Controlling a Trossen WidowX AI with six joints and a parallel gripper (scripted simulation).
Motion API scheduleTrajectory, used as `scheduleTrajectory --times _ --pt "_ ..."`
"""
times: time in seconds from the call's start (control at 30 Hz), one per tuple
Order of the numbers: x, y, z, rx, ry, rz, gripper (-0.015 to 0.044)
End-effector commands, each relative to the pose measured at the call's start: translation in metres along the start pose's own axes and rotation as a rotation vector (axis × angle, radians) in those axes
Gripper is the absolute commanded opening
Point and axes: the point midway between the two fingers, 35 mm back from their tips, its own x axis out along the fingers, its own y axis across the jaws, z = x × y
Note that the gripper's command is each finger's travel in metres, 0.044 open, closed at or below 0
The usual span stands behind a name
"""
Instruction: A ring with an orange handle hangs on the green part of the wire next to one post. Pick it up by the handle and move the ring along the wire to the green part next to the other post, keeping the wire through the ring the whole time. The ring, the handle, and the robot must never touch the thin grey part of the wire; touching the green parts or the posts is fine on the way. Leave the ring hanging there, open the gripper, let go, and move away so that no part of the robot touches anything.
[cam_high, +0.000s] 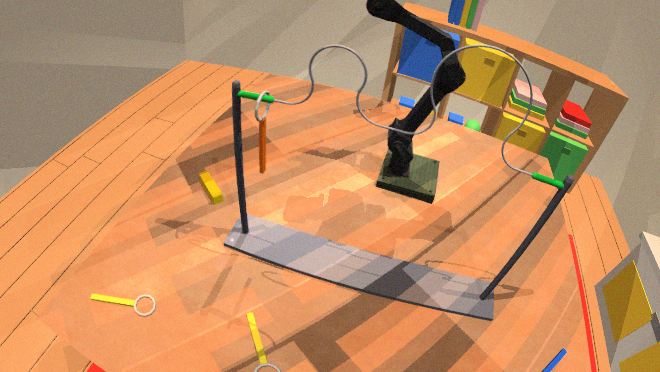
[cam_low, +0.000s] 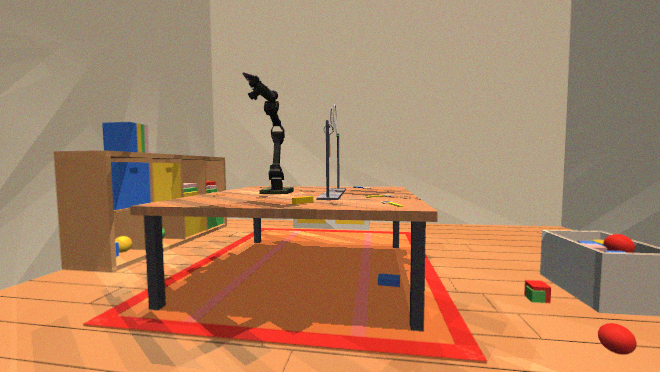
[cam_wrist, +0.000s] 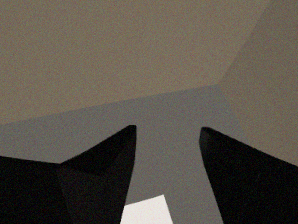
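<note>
1. Ring (cam_high: 257, 110) (cam_low: 324, 129) hangs around the green sleeve (cam_high: 247, 94) beside the near post (cam_high: 240, 160) (cam_low: 327, 160), close to where the thin grey wire (cam_high: 335, 46) begins.
2. Its orange handle (cam_high: 262, 145) (cam_low: 330, 145) points straight down, well above the table (cam_high: 125, 250) (cam_low: 280, 212), untouched by the robot.
3. I see the fingers (cam_low: 252, 78) standing partly apart, nothing between them; their tips leave a moderate gap in the wrist view.
4. From the side, the black arm (cam_high: 425, 105) (cam_low: 276, 145) rises tall from its base, its upper end angled up and away from the wire frame, higher than the posts.
5. Over at the far post (cam_high: 525, 240) (cam_low: 338, 160), the other green sleeve (cam_high: 547, 180) carries no ring, so the transfer remains undone.
6. Between the two sleeves, the wire bends through tall loops.
7. Lying on the table near the ring's post is a yellow block (cam_high: 211, 187) (cam_low: 302, 200).
</note>
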Motion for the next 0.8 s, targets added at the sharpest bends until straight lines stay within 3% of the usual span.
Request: scheduleTrajectory --times 0.0,0.4,0.77 --pt "-0.023 -0.072 -0.004 -0.274 0.211 -0.159 0.016" --pt "-0.141 -0.216 0.009 -0.776 0.855 -0.424 0.016" --pt "-0.294 -0.278 0.055 -0.941 1.55 -0.446 0.016"
